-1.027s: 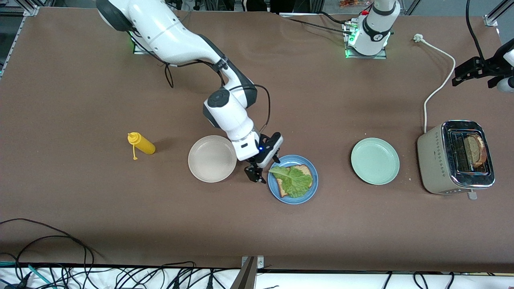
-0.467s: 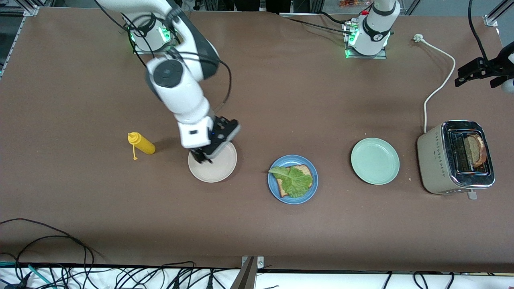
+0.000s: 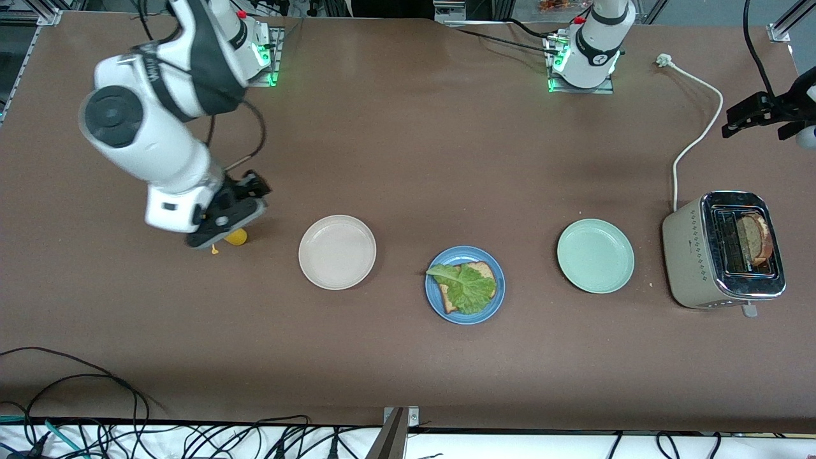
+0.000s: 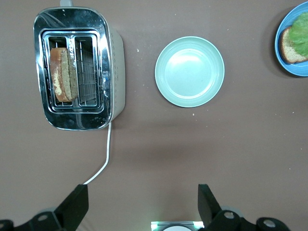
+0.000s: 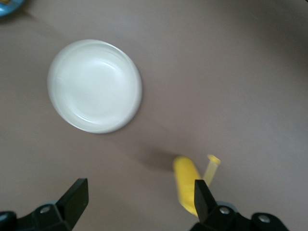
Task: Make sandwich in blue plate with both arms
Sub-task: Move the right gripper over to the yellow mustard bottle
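Since half a second ago my right arm has swung off the beige-white plate [image 3: 337,252] toward its own end of the table; the right gripper [image 5: 139,199] is now up over the yellow squeeze bottle [image 3: 236,237], of which the front view shows only the base and the dangling cap. In the right wrist view its fingers [image 5: 77,195] stand spread wide with nothing between them, the bottle standing on the table under one fingertip.

The left arm waits, and the left gripper [image 4: 143,204] hangs in the air past the toaster [image 3: 723,250] at the left arm's end of the table. Its fingers [image 4: 76,204] are also spread and empty.

The blue plate [image 3: 435,299] sits on the table in front of me, between the beige-white plate at its 9 o'clock and the pale mint-green plate [image 3: 595,255] at its 3 o'clock. On it lies one bread slice [image 3: 482,269] with the lettuce leaf [image 3: 466,285] laid across it, covering most of the slice and reaching toward the rim at 10 o'clock. The second bread slice [image 3: 757,238] stands upright in the toaster slot toward the table's end, at about 3 o'clock from the mint plate. The toaster's white cord [image 3: 696,131] runs up toward 12 o'clock, plug lying loose on the table.
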Robot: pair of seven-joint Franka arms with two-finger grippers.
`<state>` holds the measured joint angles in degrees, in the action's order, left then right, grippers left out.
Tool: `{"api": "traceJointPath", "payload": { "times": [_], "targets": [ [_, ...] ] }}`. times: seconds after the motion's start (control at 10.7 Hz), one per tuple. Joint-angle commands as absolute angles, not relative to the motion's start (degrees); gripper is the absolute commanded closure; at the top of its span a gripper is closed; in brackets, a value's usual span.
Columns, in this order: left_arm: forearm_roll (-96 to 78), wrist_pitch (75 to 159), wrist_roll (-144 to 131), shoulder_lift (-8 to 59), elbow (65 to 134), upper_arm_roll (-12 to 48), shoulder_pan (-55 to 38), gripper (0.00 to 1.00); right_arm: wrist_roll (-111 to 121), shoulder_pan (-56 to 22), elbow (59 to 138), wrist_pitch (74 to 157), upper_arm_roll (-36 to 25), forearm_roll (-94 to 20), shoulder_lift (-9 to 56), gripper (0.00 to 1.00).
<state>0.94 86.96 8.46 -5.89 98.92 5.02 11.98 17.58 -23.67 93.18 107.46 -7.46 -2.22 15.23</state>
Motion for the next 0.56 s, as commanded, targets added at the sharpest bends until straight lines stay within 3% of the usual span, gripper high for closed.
{"api": "traceJointPath", "payload": {
  "times": [0.0,0.47],
  "targets": [
    [-0.53,86.48,9.32,-5.98,98.7,5.19,12.57,0.0,24.95,-23.99,98.52,106.61,-14.31,-3.43,11.26,0.02],
    [-0.53,86.48,9.32,-5.89,98.7,5.27,12.48,0.0,31.88,-23.91,100.8,106.87,-22.57,-3.6,10.72,0.02]
  ]
}}
